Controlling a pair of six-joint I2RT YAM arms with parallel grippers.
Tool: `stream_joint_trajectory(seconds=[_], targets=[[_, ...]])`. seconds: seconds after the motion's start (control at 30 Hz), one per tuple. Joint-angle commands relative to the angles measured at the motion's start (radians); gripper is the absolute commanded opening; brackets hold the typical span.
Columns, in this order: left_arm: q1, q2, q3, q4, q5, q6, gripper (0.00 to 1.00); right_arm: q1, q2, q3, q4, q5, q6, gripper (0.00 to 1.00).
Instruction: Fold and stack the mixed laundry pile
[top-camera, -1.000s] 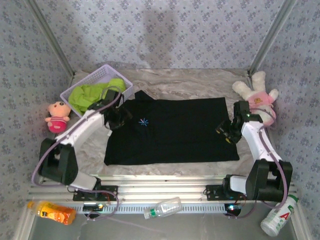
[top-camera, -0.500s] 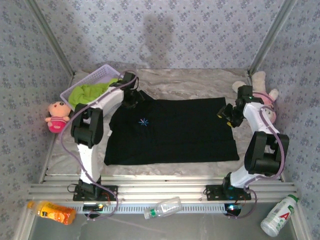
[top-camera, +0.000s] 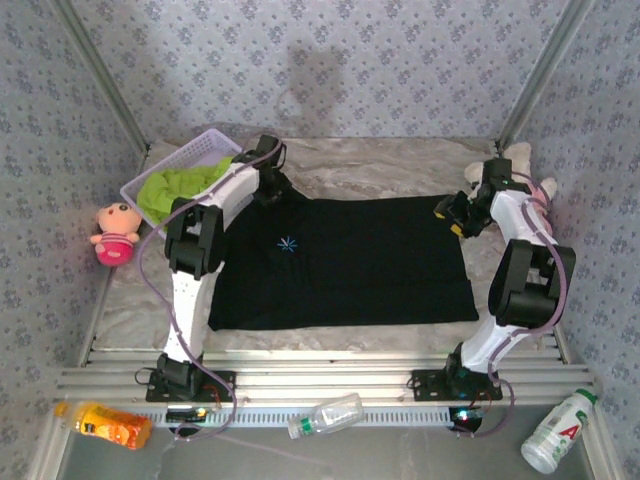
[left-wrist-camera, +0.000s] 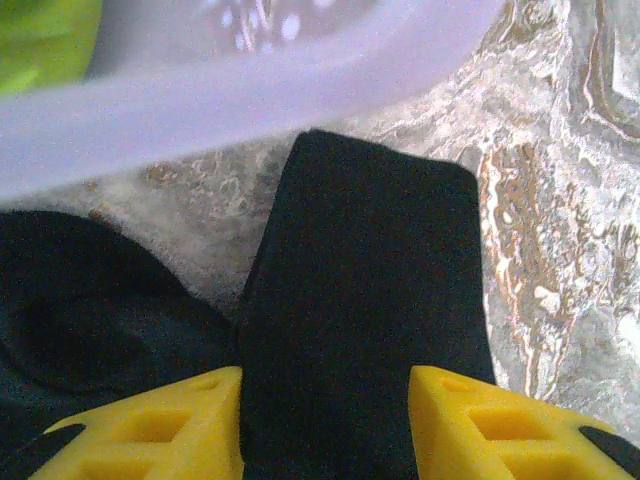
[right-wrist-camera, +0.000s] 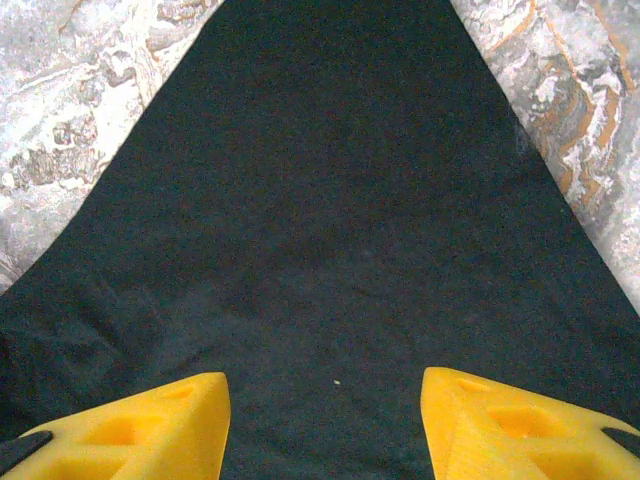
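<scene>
A black T-shirt (top-camera: 350, 262) with a small light-blue chest mark (top-camera: 288, 243) lies spread flat on the marbled table (top-camera: 380, 165). My left gripper (top-camera: 270, 186) hovers at its far left sleeve. In the left wrist view that gripper (left-wrist-camera: 325, 405) is open, its yellow fingers (left-wrist-camera: 170, 425) flanking the black sleeve (left-wrist-camera: 370, 290). At the shirt's far right corner is my right gripper (top-camera: 452, 212). It (right-wrist-camera: 325, 405) stands open over black cloth (right-wrist-camera: 330, 220), which narrows to a corner ahead. A lime-green T-shirt (top-camera: 180, 188) is bunched inside the lavender basket (top-camera: 215, 138).
The basket rim (left-wrist-camera: 250, 90) runs just beyond the sleeve. A pink doll (top-camera: 113, 233) lies left of the table and a plush rabbit (top-camera: 517, 155) sits behind my right arm. An orange bottle (top-camera: 100, 423), a clear bottle (top-camera: 325, 415) and a white bottle (top-camera: 555, 432) lie below the rails.
Both arms stretched toward the far edge of the shirt. The left gripper went from the chest area up to the sleeve, the right from the shirt's right edge to its far corner.
</scene>
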Motion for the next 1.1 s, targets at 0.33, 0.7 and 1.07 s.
stream_joint_trajectory(seconds=[0.33,0.7,1.07], targets=[[0.0,-0.022,0.088,-0.162,-0.008,0.042,0.0,-0.014,0.107,0.119,0.07,0.009,-0.002,0.55],[-0.08,-0.257,-0.239,-0.102,0.059,-0.022,0.01,0.014,0.35,0.332,0.103,0.206,0.049,0.54],[-0.1,-0.338,-0.344,-0.117,0.025,-0.049,0.03,0.065,0.641,0.677,-0.07,0.278,0.01,0.53]])
